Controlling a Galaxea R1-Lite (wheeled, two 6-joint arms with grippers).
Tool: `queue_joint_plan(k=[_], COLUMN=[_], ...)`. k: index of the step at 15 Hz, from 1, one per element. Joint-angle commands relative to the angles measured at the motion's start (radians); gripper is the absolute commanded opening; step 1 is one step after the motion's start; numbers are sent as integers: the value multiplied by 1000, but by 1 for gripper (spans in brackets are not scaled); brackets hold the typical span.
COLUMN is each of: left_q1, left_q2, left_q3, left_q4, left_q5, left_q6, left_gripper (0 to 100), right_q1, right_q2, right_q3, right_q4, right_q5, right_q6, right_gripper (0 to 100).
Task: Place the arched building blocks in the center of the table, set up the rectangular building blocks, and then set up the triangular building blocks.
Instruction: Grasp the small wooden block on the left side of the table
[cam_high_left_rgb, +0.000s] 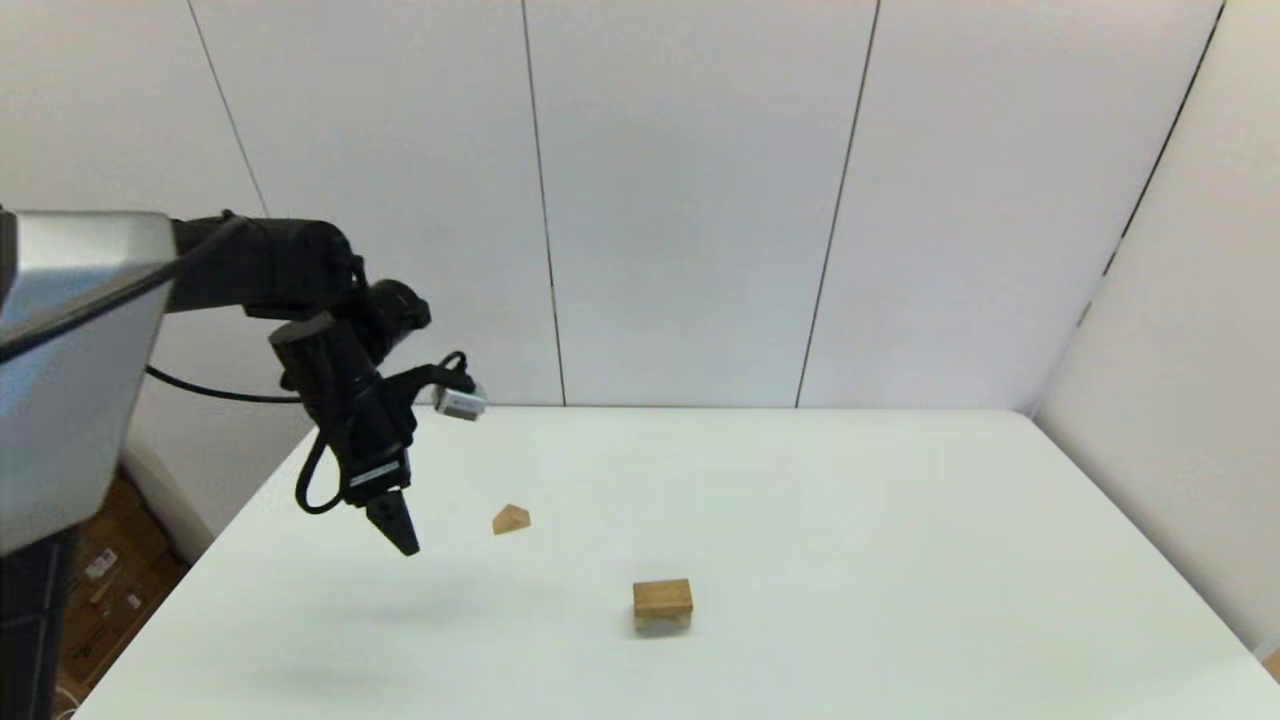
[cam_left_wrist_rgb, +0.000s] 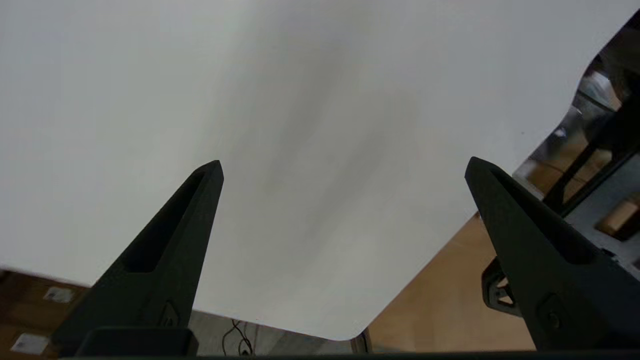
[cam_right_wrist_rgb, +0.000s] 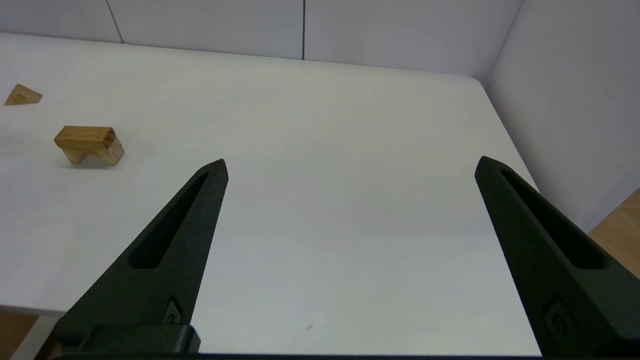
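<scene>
While the head view shows blocks, left end effector (cam_left_wrist_rgb: 342, 167) sees none.

- Our left arm (cam_high_left_rgb: 300, 290): matte black, chunky rounded joints, with a looping black cable (cam_high_left_rgb: 312, 480) alongside.
- Its wrist carries a small grey-white camera box (cam_high_left_rgb: 460, 403) on a black bracket.
- Our left gripper (cam_high_left_rgb: 398, 528): long, black, tapering fingers (cam_left_wrist_rgb: 170, 240) with slotted recesses.
- Our right gripper (cam_right_wrist_rgb: 350, 165): identical black fingers.
- Silver-grey left arm panel (cam_high_left_rgb: 70, 350).
</scene>
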Motion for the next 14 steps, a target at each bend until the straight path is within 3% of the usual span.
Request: queue_joint_plan(k=[1, 8, 14], left_q1=[-33, -71, -79], left_q2=[187, 302, 328], left_q3=[-69, -71, -72], left_q4=[-52, -271, -377], left_q5=[8, 7, 14], left_q6=[5, 38, 38], left_gripper=[100, 100, 100], right_q1=[0, 0, 0], right_q2=[0, 0, 0], right_q3=[1, 1, -1], right_q4=[0, 0, 0], right_q5=[1, 1, 1], right_q6=[-1, -1, -1], right_gripper=[100, 100, 100])
